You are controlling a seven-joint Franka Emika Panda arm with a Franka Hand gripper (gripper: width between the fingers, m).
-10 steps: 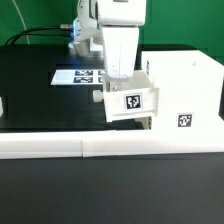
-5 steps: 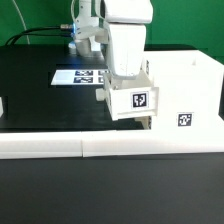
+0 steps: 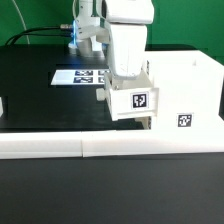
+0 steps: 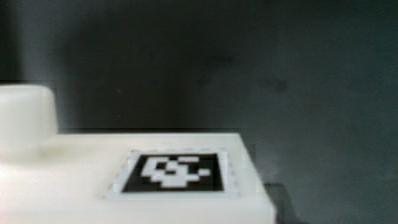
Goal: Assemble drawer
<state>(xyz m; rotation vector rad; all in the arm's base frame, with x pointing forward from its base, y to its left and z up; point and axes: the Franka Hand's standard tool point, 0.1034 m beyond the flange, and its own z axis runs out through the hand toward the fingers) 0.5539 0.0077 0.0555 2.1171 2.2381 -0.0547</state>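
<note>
Small tagged tray (image 3: 132, 101) directly under gripper (image 3: 124, 80), lifted off black table (image 3: 40, 100), touching tall case (image 3: 185, 95), finger grip state cannot tell, marker board (image 3: 82, 76) behind.

One robot arm in shot, carrying one white two-finger gripper (image 3: 128, 80). One small white plastic open-top tray (image 3: 130, 100) there, showing one black-and-white square tag on its face. One tall boxy white plastic case (image 3: 187, 95) toward the bench's right edge, and that's three tags visible on it too. One thin flat white marker board (image 3: 84, 76) at the back of the bench. One long low white border rail (image 3: 110, 146) along the front edge. In the wrist view, one tagged white part (image 4: 160, 170).
</note>
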